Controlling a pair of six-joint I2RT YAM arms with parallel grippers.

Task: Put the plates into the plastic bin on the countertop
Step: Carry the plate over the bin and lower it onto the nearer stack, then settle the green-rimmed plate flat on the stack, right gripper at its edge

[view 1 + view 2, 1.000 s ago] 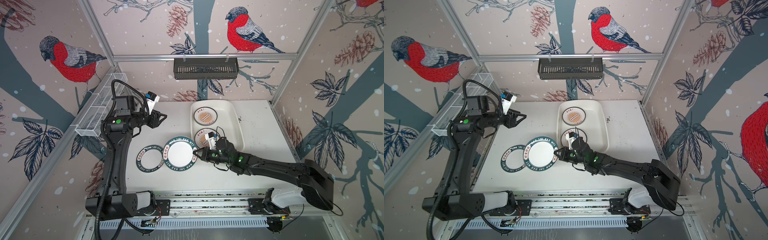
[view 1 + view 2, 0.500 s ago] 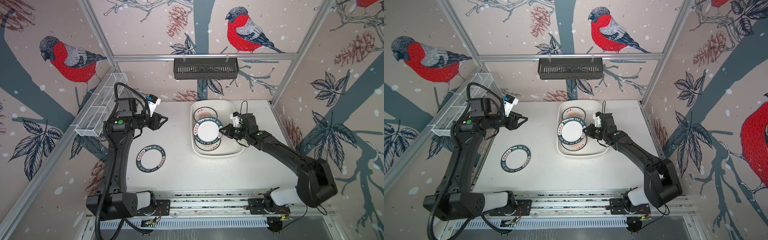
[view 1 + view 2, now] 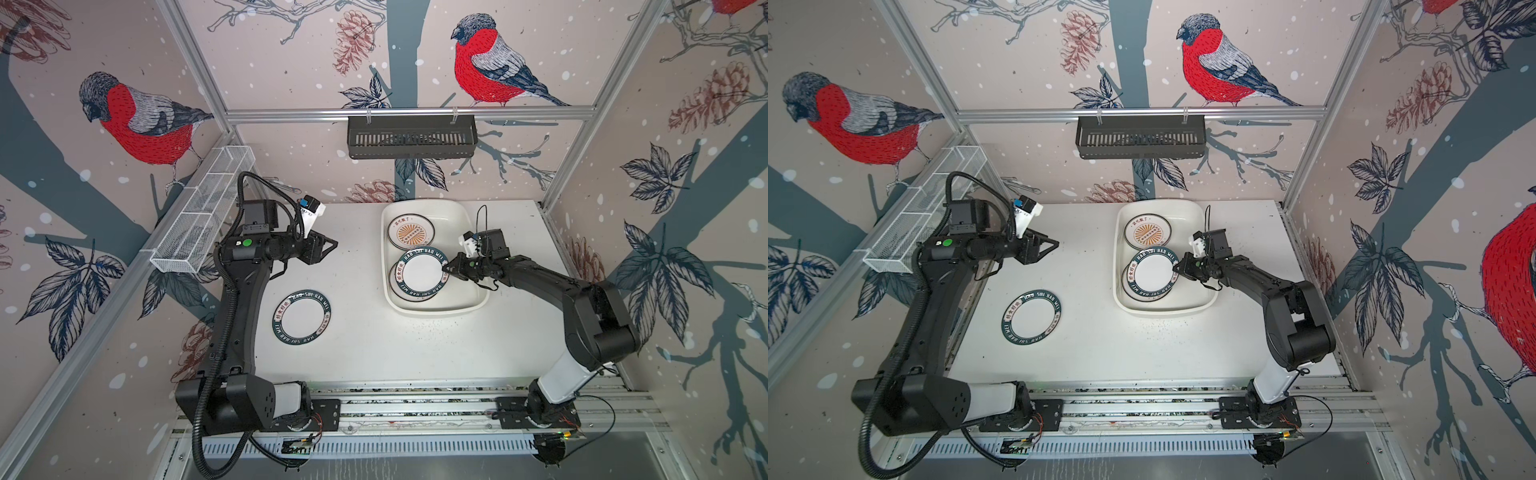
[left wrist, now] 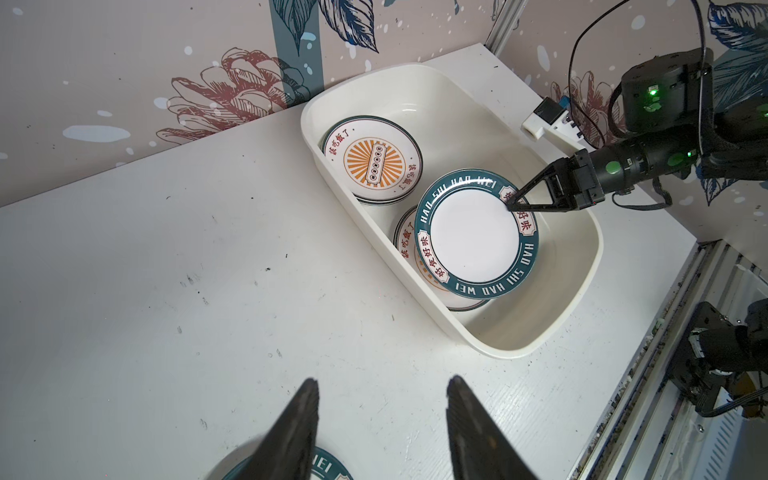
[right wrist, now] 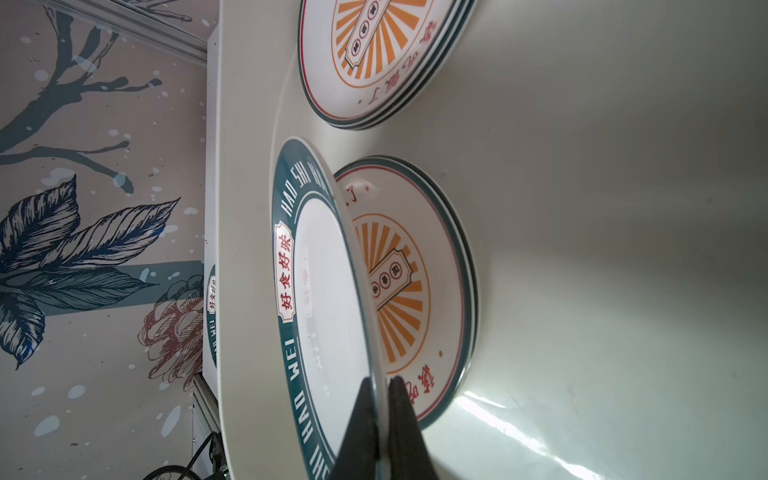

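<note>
Pinched tight by the right gripper (image 3: 446, 268), reaching in from 3 o'clock: a green-rimmed plate (image 3: 422, 272), gripped at its own 3 o'clock rim; in the right wrist view, rim edge-on between the dark fingers (image 5: 359, 424), no gap left; held tilted inside the plastic bin (image 3: 457, 220), over a sunburst plate (image 4: 405, 245) lying flat at the bin's 6 o'clock end; clear daylight between the two on the gripped side, contact at the far edge impossible to tell; at the bin's 12 o'clock end, a stack of sunburst plates (image 3: 410, 234), flat, just beside the held plate; bin itself at about 1 o'clock on the countertop (image 3: 374, 353); flat at 8 o'clock on the countertop, well apart from the bin, a second green-rimmed plate (image 3: 302, 318); up at 10 o'clock, above the bare surface, the left gripper (image 4: 382, 386), pointing toward 3 o'clock, jaws partway apart with nothing between them.
</note>
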